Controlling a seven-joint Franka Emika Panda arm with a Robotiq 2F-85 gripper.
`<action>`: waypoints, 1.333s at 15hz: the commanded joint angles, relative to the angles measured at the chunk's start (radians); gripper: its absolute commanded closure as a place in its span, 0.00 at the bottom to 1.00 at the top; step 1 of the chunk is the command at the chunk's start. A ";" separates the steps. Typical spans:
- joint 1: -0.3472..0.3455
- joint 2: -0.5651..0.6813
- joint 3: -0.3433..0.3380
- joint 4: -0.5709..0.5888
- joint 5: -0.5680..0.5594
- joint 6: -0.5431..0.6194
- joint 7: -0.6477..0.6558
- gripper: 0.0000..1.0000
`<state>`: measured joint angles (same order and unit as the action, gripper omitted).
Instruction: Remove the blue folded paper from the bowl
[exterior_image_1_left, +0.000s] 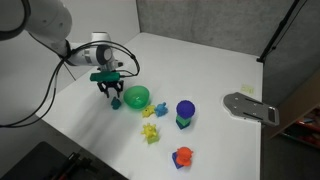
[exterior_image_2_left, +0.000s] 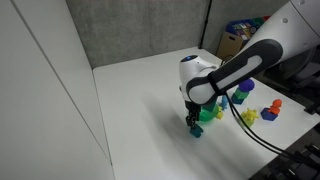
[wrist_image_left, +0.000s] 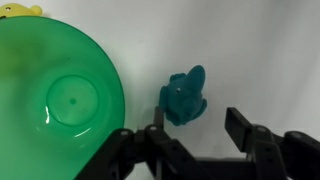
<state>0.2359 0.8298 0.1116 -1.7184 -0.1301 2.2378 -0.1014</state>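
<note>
pictured just outside the bowl (wrist_image_left: 30, 60), beside its rim: the blue folded paper (wrist_image_left: 185, 95), between the spread, empty jaws of the gripper (wrist_image_left: 195, 123); likely light and firm, best pinched gently across its body

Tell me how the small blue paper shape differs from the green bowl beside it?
The blue folded paper is far smaller than the bowl. The paper is dark teal and folded into an irregular figure; the bowl is bright green, glossy, smooth and round. The paper is a closed little lump; the bowl is hollow, its visible part empty. Both rest on the white table, side by side.
</note>
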 joint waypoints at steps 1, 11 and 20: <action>-0.017 -0.052 0.015 -0.023 -0.008 0.008 -0.025 0.04; -0.041 -0.220 0.003 -0.032 0.014 -0.043 0.006 0.00; -0.140 -0.457 -0.047 -0.158 0.032 -0.121 0.036 0.00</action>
<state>0.1175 0.4855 0.0728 -1.7837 -0.1167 2.1399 -0.0871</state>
